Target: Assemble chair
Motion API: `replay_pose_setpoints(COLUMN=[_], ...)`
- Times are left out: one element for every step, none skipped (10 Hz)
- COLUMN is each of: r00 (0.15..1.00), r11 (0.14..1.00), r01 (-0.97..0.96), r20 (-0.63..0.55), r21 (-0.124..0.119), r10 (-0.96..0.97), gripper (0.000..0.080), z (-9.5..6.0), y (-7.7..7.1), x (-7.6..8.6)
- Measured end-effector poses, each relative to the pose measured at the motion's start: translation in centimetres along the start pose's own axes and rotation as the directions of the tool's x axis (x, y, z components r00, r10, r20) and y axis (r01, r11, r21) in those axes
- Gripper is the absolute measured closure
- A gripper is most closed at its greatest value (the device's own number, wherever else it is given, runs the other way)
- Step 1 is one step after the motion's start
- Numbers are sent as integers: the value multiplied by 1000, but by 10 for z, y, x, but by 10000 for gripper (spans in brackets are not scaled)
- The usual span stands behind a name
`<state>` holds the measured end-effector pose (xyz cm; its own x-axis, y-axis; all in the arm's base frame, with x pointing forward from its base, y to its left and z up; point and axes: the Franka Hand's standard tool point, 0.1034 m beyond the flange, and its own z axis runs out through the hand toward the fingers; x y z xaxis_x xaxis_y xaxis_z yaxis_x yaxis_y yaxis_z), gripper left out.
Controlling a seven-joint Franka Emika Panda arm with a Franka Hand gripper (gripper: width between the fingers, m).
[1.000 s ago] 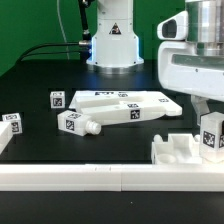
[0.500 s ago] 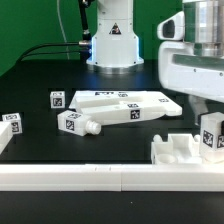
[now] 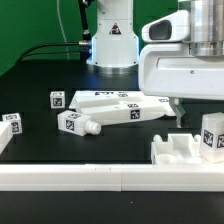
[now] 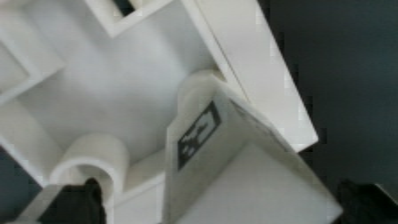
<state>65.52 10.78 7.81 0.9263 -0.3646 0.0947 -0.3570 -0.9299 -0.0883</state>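
Note:
The chair lies in loose white tagged parts. A wide flat part (image 3: 128, 105) lies mid-table, with a pegged bar (image 3: 78, 124) in front of it and a small tagged piece (image 3: 57, 99) beside it. Another tagged piece (image 3: 10, 122) lies at the exterior view's left. The boxy seat frame (image 3: 180, 150) stands at the right, with an upright tagged part (image 3: 211, 136) on it. My gripper (image 3: 179, 115) hangs over the upright part. In the wrist view my gripper (image 4: 217, 205) is open, its dark fingers (image 4: 68, 200) wide apart on either side of a white tagged part (image 4: 201, 130).
A long plain white rail (image 3: 90, 178) runs along the table's front edge. The robot's base (image 3: 112, 45) stands at the back, with cables (image 3: 45, 48) trailing to the exterior view's left. The table top is black.
My gripper has stayed above the seat frame. The parts have not moved.

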Motion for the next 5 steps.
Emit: replay_pose_setpoints(r00=[966, 908, 923, 929, 929], r11=[966, 908, 923, 929, 929], r01=[257, 418, 384, 370, 369], r20=[-5, -12, -12, -12, -11], r21=[-19, -18, -18, -19, -19], r10=[-257, -418, -384, -370, -369], gripper=[151, 150, 150, 162, 297], z=[-1, -1, -1, -1, -1], y=[-11, -13, -12, -12, -12], x=[-6, -5, -4, -5, -5])
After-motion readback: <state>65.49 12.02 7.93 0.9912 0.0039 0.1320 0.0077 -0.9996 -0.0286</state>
